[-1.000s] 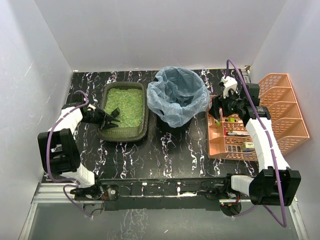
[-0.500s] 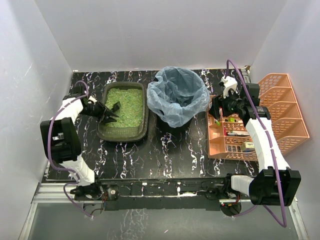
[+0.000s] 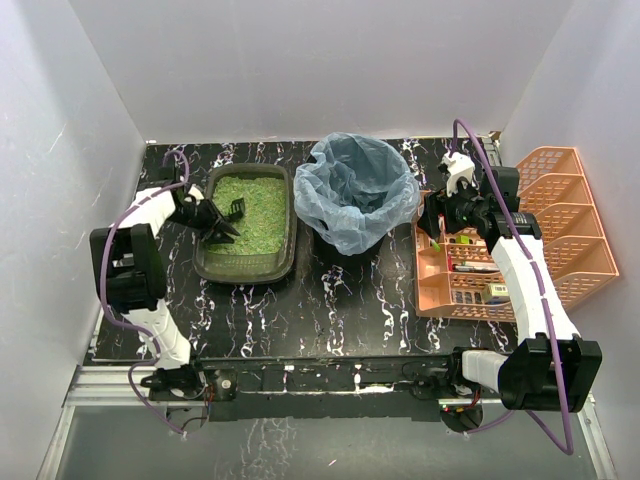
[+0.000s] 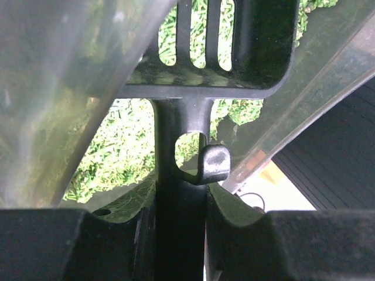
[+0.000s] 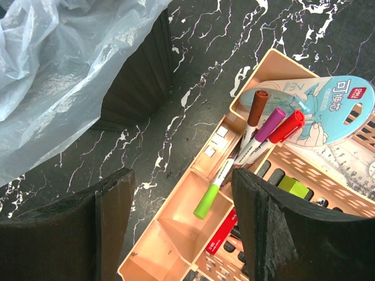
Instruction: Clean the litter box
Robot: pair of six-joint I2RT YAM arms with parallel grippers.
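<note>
Black plastic scoop (image 4: pixel 234 52), head w/ long slots, clamped by its handle in left gripper (image 3: pixel 204 215); jaws closed tight on handle, no gap visible in left wrist view. Scoop head held over green granular litter (image 3: pixel 255 215), nr rear-left part of litter box (image 3: pixel 245 268); contact w/ litter not discernible. Small hook-like tab and oval hole on handle, just below head. Smooth translucent surfaces either side of scoop in wrist view, blurred, identity unclear.

Litter box: dark olive-green plastic, shallow, rectangular, rounded corners; at rear-left of table (image 3: pixel 330 310), just beside bin (image 3: pixel 355 195), to its left.

Right gripper (image 5: pixel 183 187): jaws wide apart, holding nothing, touching nothing; rough black foam-like pads (image 5: pixel 114 222). Poised above left edge of organiser (image 3: pixel 560 200), betw. bin and organiser compartments.

Bin: dark ribbed wall, lined w/ crinkled translucent blue bag, bag rim spilling over edge.

Organiser: orange plastic, slatted rear tiers, front divided into small compartments. Markers (image 5: pixel 252 120) w/ brown, purple and red caps leaning together in one compartment, plus one lime-green-capped pen lower down. Pale blue blister card behind them, partly cut off at frame edge, print partly legible.

Table: black surface w/ white marble-like veining.

Left gripper fingers visible in top view; small items in organiser too small to identify there.
</note>
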